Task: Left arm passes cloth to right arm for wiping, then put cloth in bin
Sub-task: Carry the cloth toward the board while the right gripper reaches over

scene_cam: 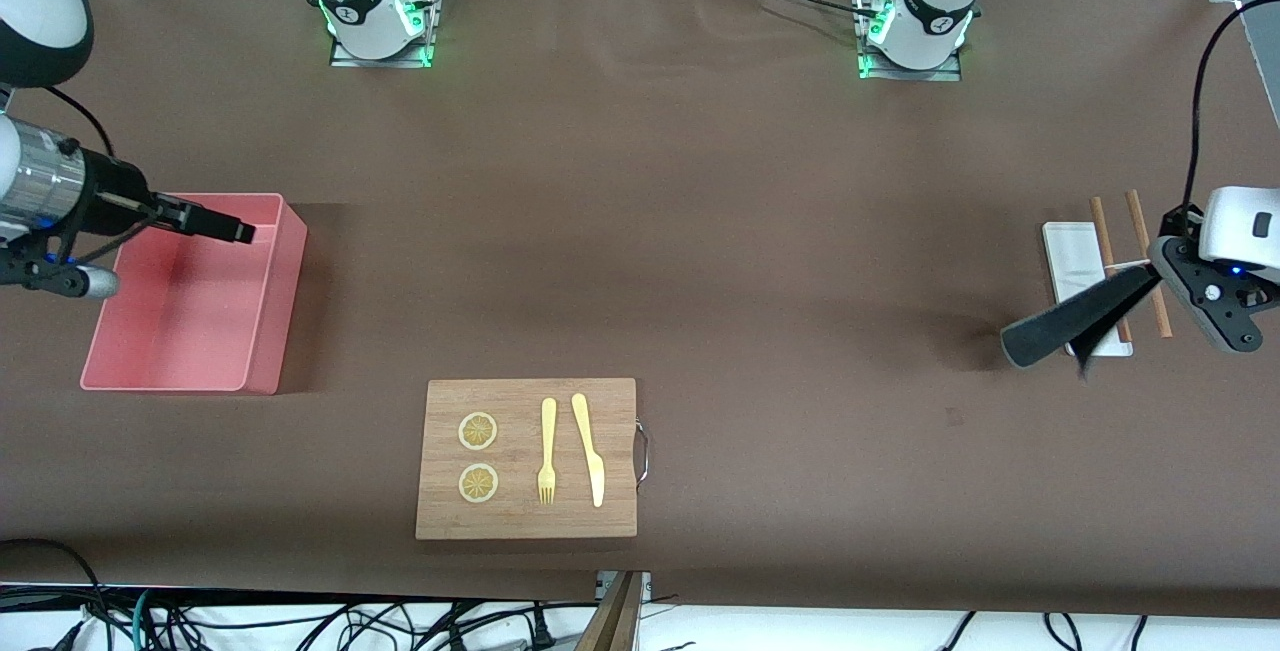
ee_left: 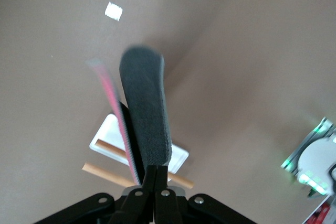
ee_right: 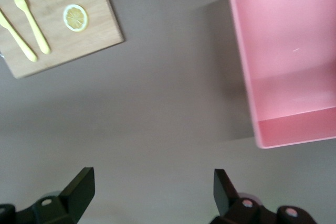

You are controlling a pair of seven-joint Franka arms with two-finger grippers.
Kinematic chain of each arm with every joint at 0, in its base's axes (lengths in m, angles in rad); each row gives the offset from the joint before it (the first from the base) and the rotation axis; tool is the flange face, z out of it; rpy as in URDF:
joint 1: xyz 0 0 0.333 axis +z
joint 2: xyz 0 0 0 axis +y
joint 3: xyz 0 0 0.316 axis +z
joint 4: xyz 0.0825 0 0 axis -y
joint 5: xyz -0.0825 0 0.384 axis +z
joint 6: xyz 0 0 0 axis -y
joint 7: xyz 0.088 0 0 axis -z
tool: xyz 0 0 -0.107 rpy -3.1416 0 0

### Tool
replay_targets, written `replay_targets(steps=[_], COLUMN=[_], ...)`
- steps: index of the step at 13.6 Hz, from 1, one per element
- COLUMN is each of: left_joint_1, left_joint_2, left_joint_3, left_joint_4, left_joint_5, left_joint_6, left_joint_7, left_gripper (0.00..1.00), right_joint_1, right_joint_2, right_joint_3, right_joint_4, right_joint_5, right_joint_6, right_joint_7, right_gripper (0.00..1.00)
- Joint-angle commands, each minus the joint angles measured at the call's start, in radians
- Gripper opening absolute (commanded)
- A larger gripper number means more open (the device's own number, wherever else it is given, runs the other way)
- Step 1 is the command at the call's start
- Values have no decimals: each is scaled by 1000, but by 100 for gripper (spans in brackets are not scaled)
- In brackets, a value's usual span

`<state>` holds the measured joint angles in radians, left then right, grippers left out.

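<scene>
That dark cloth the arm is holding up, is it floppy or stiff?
Probably floppy: the cloth folds over where the left gripper pinches it. Likely light, since it hangs down from just a pinch at one end. Its fuzzy surface probably resists slipping.

Open right hand (ee_right: 152, 195) beside bin (ee_right: 247, 98)

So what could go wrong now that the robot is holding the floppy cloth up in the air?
The left gripper pinches only one end of the cloth, so it might slip out. The cloth hangs over the white tray and wooden sticks and could snag them. The right gripper waits open beside the bin, so the handover reach is long.
</scene>
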<state>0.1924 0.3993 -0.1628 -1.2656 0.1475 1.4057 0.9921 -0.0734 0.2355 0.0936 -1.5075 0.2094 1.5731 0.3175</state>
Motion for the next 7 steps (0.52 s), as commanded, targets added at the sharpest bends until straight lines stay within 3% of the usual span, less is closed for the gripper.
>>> replay_targets(steps=[1, 5, 7], left_joint_1=[-19, -92, -148], left_joint_2=[18, 19, 19], left_joint_3=[0, -56, -60], left_joint_4=[45, 45, 45], left_joint_5=[-119, -192, -294], left_joint_6=[-48, -45, -37], left_joint_7=[-186, -468, -646], left_gripper=[0, 0, 0], right_joint_1=[0, 1, 9], right_joint_2=[25, 79, 122], right_joint_3=[58, 188, 233], right_joint_4=[-32, -39, -39], right_joint_5=[34, 38, 85], right_joint_6=[86, 217, 301], right_joint_7=[139, 411, 530], right_gripper=[100, 100, 100])
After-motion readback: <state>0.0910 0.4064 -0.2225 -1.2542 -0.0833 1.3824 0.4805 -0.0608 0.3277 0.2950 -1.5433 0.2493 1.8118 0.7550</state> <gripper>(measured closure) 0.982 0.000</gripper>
